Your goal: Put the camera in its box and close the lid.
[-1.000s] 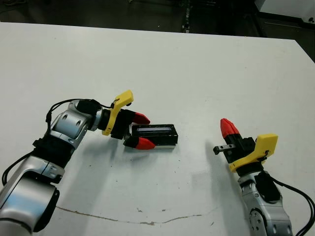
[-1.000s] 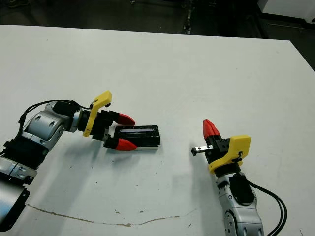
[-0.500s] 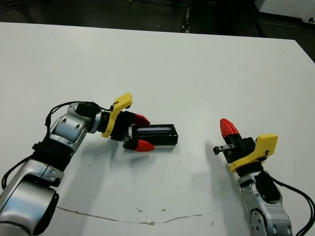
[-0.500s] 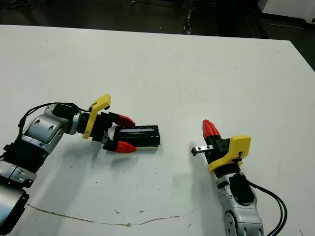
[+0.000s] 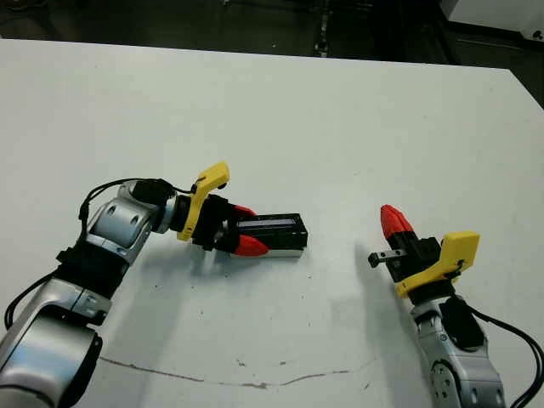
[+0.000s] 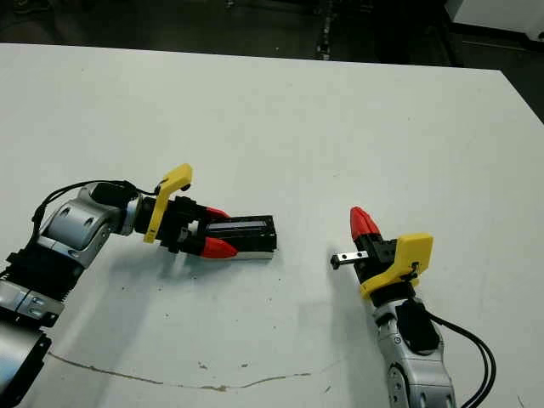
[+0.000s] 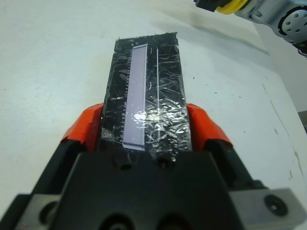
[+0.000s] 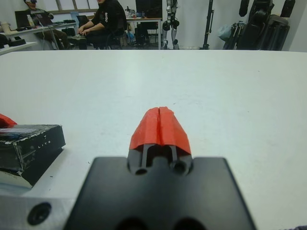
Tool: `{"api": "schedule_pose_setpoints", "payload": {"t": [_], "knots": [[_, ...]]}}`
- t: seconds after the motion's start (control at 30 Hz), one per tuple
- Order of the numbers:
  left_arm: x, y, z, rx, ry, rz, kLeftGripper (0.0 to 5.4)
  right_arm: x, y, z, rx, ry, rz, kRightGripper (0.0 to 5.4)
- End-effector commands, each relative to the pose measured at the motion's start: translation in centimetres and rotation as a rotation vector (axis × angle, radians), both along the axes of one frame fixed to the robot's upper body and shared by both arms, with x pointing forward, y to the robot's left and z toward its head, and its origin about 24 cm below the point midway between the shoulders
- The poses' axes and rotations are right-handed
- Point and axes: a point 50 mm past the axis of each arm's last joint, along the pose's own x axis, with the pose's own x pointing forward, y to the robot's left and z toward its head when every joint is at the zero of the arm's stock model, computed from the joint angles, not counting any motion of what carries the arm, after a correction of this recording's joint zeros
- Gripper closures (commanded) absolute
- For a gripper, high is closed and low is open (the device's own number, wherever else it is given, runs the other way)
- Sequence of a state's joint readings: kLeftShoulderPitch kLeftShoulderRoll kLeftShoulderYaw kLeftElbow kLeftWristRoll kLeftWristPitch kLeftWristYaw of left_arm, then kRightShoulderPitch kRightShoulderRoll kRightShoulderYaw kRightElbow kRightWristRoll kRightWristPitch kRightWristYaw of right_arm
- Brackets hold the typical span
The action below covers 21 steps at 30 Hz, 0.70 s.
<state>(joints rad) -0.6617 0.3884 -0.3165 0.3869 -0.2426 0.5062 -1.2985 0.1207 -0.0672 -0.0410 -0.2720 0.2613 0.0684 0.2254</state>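
A: Glossy black film, wrinkled like foil, is catching the light all over the lid (image 7: 144,91). Is the left gripper (image 5: 246,228) gripping it?

B: It is. Its two red fingers (image 7: 84,125) are pressing against the lid's long sides at the near end, one on each side, and the block is lying flat on the white table (image 5: 340,127).

A: And the right gripper (image 8: 159,125)?

B: Its red tips are sitting pressed together, holding nothing. It is hanging well apart from the lid, off to the right.

A: Where are the camera and the box?

B: Only the box is showing. A pale edge is peeking out along the lid's base in the head views, where the box is sitting underneath.

A: So what is the step asking for?

B: I am reading it as seating the lid. The film is looking slick, so a grip this close to one end is risking a twist. Keeping the block level and pressing evenly is mattering most.

A: Any useful landmarks?

B: A long pale strip (image 7: 135,91) is running down the top face, off centre, beside a thin scored line. The edges are looking worn and ragged.
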Motion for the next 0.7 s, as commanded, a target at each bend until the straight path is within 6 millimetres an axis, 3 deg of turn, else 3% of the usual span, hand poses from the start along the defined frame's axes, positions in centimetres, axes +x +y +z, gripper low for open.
{"api": "schedule_pose_setpoints", "payload": {"t": [0.03,0.7], "knots": [[0.03,0.29,-0.3,0.01,0.024,0.041,2.2,0.0,-0.34,-0.08,-0.014,0.006,-0.012,5.4],[-0.22,0.04,-0.29,-0.051,0.059,0.106,2.2,-0.05,-0.43,-0.26,-0.01,0.011,-0.005,5.4]]}}
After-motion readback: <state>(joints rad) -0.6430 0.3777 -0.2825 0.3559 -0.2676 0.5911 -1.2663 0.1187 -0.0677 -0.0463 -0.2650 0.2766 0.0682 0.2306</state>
